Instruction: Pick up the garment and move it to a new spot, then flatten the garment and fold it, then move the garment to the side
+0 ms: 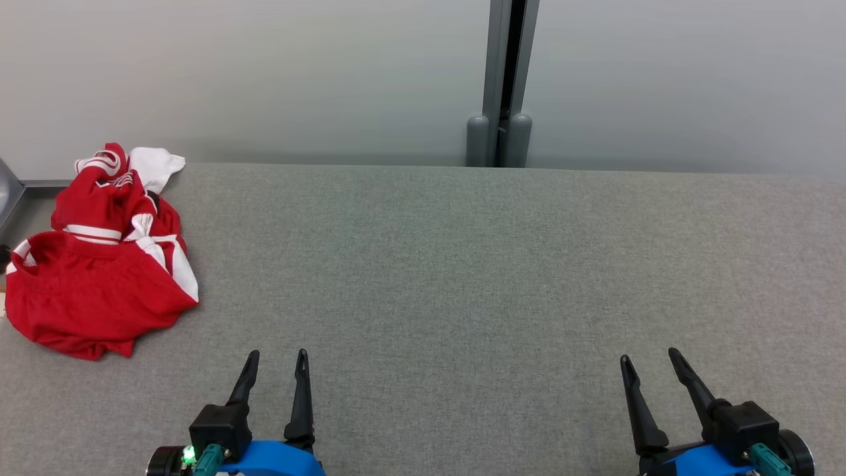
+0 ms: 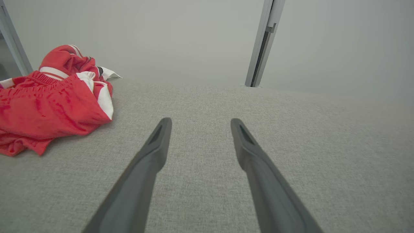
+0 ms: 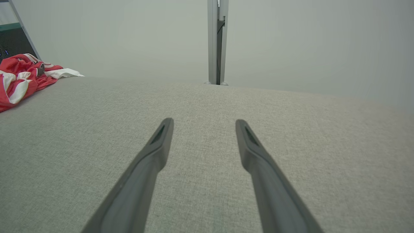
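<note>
A crumpled red-and-white garment [image 1: 99,264] sits bunched at the far left edge of the grey tabletop [image 1: 462,264]. The 2 claws, left claw [image 1: 277,362] and right claw [image 1: 651,360], hang wide and empty near me, probably poised for the first pickup.

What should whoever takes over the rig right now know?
Left gripper: open, empty, over the grey table, near left.
Right gripper: open, empty, near right.
Garment: red and white, crumpled in a heap at the table's left edge, no gripper on it.
Done: nothing yet.
Left: pick up, move, flatten, fold, set aside.
</note>
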Robot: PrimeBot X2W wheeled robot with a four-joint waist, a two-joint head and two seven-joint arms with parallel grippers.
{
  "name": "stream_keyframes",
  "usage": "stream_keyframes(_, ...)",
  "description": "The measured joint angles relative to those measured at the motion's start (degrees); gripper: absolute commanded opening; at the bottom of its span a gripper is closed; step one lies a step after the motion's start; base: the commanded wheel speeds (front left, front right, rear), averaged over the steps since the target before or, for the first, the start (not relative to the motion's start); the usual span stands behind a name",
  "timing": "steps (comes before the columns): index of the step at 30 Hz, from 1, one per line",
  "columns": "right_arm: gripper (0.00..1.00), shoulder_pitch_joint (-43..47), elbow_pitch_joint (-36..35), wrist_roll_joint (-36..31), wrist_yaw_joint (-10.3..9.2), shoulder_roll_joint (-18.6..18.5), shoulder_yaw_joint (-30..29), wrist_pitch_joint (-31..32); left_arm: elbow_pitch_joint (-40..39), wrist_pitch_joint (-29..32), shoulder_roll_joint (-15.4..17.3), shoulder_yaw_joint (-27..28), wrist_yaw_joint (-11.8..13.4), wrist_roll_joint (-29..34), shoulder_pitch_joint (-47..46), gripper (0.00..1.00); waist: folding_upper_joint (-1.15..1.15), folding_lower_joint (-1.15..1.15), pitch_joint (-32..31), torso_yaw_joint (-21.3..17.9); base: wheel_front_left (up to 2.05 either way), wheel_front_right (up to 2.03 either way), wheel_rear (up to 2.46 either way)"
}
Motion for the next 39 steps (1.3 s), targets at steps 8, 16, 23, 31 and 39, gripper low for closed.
stream_keyframes(8, 1.00, 0.00, 0.08, -0.14, 0.01, 0.00, 0.05, -0.04, 0.26, -0.01, 0.01, -0.02, -0.01, 0.25, -0.19, 1.00, 0.00, 0.00, 0.38, 0.14, 0.00, 0.00, 0.00)
stream_keyframes(16, 1.00, -0.01, 0.09, -0.07, 0.00, 0.00, 0.14, -0.04, 0.69, -0.01, 0.01, -0.02, -0.12, 0.18, -0.56, 1.00, 0.00, 0.00, 0.59, 0.34, 0.00, 0.00, 0.00)
stream_keyframes(23, 1.00, 0.35, -0.05, -0.08, 0.00, -0.04, -1.30, -0.07, 0.73, -0.01, -0.01, -0.71, -0.09, -0.25, -1.27, 1.00, 0.00, 0.00, 0.43, 2.43, 0.00, 0.00, 0.00)
stream_keyframes(31, 1.00, 0.58, -0.52, -1.00, 0.00, -0.07, -3.16, -0.10, -1.21, -0.08, 0.01, -0.70, 0.88, -0.25, -2.10, 1.00, 0.00, 0.00, -0.03, 11.72, 0.00, 0.00, 0.00)
stream_keyframes(39, 1.00, -0.13, -0.71, -1.00, 0.01, -0.05, -0.69, -0.11, -1.93, -0.07, 0.09, 0.00, 1.00, -0.27, -1.70, 1.00, 0.00, 0.00, 0.23, 22.69, 0.00, 0.00, 0.00)
